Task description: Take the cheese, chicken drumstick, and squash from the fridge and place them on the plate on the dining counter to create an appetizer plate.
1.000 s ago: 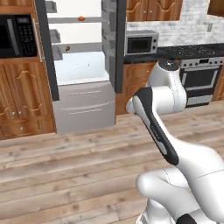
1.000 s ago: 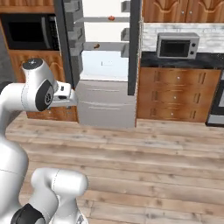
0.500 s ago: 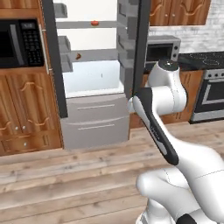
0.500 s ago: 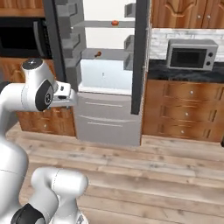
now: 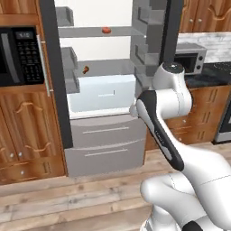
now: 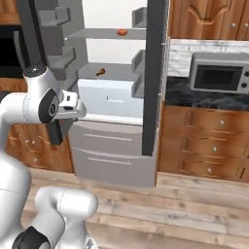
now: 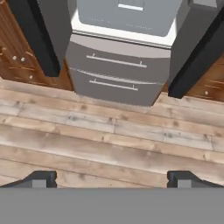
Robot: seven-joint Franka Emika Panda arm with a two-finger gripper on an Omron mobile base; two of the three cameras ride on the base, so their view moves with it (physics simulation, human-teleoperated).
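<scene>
The fridge (image 5: 103, 113) is seen open; the squash (image 5: 106, 30) rests on its upper shelf, the chicken drumstick (image 5: 85, 69) on the shelf below, above the pale drawer (image 5: 103, 92). The gripper (image 7: 112, 178) is held wide apart, empty, over the wooden floor (image 7: 109, 140)

One fridge (image 5: 108, 149) — one squash (image 5: 106, 30), one chicken drumstick (image 5: 85, 69).

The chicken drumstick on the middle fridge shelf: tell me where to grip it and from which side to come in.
Grip the chicken drumstick across its middle, coming straight in through the open front of the fridge. It lies low near the shelf's front edge, with the shelf above blocking a descent. It is too small here to tell its thick end. The tool is open, pointing at the floor.
</scene>
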